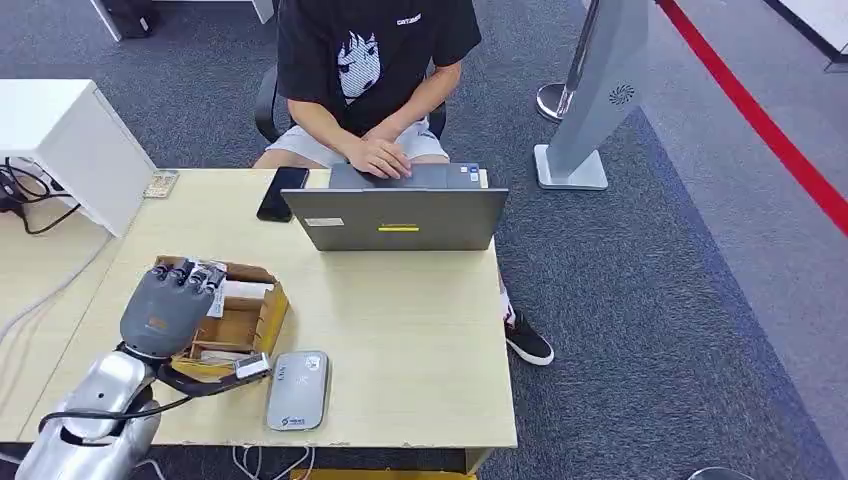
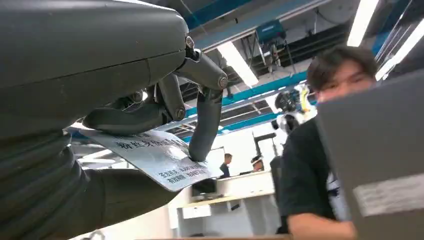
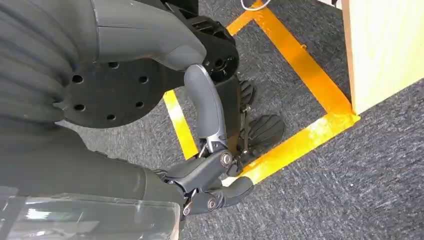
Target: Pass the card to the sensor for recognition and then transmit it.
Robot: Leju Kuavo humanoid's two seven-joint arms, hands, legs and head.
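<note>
My left hand (image 1: pixel 168 305) hovers over an open cardboard box (image 1: pixel 248 318) at the table's near left. In the left wrist view it (image 2: pixel 150 115) pinches a pale printed card (image 2: pixel 160 159) between the thumb and a dark finger. A white corner of the card (image 1: pixel 216 300) peeks out by the fingers in the head view. The sensor (image 1: pixel 298 391), a flat grey-white pad, lies on the table just right of the box, near the front edge. My right hand (image 3: pixel 212 172) hangs beside the table over the carpet, fingers curled in and holding nothing.
A person sits behind the table (image 1: pixel 400 330) typing on a grey laptop (image 1: pixel 400 216). A black phone (image 1: pixel 282 193) lies left of the laptop. A white cabinet (image 1: pixel 62 140) with cables stands at the left. Orange floor tape (image 3: pixel 300 140) runs by the table leg.
</note>
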